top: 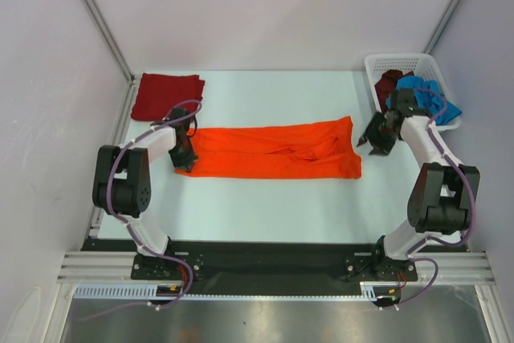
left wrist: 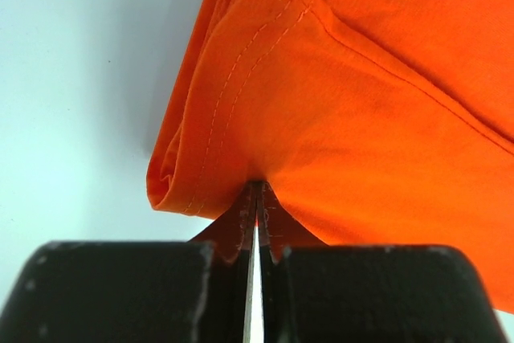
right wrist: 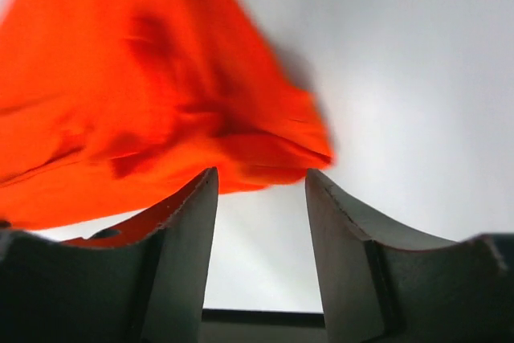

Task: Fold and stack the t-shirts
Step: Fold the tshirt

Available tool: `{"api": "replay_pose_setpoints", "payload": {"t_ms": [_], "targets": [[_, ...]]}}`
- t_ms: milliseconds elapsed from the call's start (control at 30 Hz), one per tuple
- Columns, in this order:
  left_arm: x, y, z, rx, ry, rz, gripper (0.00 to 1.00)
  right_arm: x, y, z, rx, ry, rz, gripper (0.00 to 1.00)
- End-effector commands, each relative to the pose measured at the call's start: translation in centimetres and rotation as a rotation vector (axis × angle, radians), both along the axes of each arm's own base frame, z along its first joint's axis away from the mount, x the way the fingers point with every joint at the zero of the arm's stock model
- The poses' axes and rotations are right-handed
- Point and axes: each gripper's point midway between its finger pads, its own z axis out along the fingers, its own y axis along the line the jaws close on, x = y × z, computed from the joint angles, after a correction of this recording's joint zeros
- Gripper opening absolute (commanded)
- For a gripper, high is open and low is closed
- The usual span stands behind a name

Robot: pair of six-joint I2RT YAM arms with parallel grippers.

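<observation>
The bright orange t-shirt (top: 277,151) lies on the table as a long folded strip running left to right. My left gripper (top: 185,157) is shut on its left end, pinching the hemmed edge (left wrist: 241,142). My right gripper (top: 376,139) is open and empty just off the shirt's right end (right wrist: 161,110), jaws spread, cloth just ahead of them. A dark red t-shirt (top: 166,95) lies folded at the back left. The blue t-shirt (top: 430,102) and the dark maroon one (top: 391,84) sit crumpled in the white basket (top: 401,63).
The white lattice basket stands at the back right, close behind my right arm. Metal frame posts (top: 98,14) rise at the back corners. The pale table (top: 273,198) shows in front of the orange shirt.
</observation>
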Motion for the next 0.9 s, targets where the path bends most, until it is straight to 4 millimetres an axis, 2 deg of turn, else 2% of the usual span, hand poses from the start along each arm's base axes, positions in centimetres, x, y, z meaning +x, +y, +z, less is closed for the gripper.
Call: {"api": "replay_pose_setpoints", "payload": {"t_ms": [0, 33, 67, 133, 200, 233, 300, 367, 400, 467, 600, 767, 867], "targets": [[0.6, 0.0, 1.3, -0.022, -0.077, -0.039, 0.07, 3.6, 1.9, 4.8, -0.112, -0.151, 0.129, 0.54], [0.5, -0.1, 1.6, -0.028, -0.084, -0.039, 0.08, 4.8, 3.8, 6.1, -0.106, -0.193, 0.171, 0.54], [0.8, -0.2, 2.6, -0.032, -0.114, -0.044, 0.09, 5.4, 4.9, 5.7, -0.088, -0.185, 0.192, 0.55], [0.8, -0.3, 3.6, -0.037, -0.136, -0.054, 0.11, 6.6, 7.2, 6.3, -0.023, -0.196, 0.206, 0.54], [0.8, -0.4, 5.1, -0.041, -0.172, -0.064, 0.13, 6.6, 10.2, 5.0, 0.066, -0.141, 0.225, 0.55], [0.7, -0.5, 5.7, -0.045, -0.185, -0.076, 0.15, 6.7, 12.2, 5.0, 0.111, -0.146, 0.262, 0.57], [0.6, -0.6, 7.4, -0.050, -0.237, -0.084, 0.19, 6.5, 13.8, 3.7, 0.136, -0.109, 0.274, 0.60], [0.1, -0.7, 8.1, -0.057, -0.254, -0.092, 0.21, 6.0, 15.3, 2.8, 0.158, -0.079, 0.284, 0.62], [-0.1, -0.9, 8.9, -0.063, -0.283, -0.100, 0.22, 5.8, 15.6, 2.0, 0.155, -0.054, 0.286, 0.62], [-0.6, -1.3, 9.2, -0.077, -0.291, -0.113, 0.22, 5.3, 16.5, 1.2, 0.125, -0.042, 0.317, 0.62], [-1.3, -1.8, 9.6, -0.098, -0.316, -0.134, 0.22, 4.6, 16.5, -0.2, 0.042, -0.016, 0.362, 0.60], [-2.0, -1.9, 9.3, -0.105, -0.308, -0.137, 0.22, 4.2, 16.6, -2.0, -0.010, 0.019, 0.389, 0.48], [-1.9, -2.0, 9.6, -0.107, -0.311, -0.136, 0.22, 4.1, 16.6, -2.5, -0.017, 0.027, 0.390, 0.45]]}}
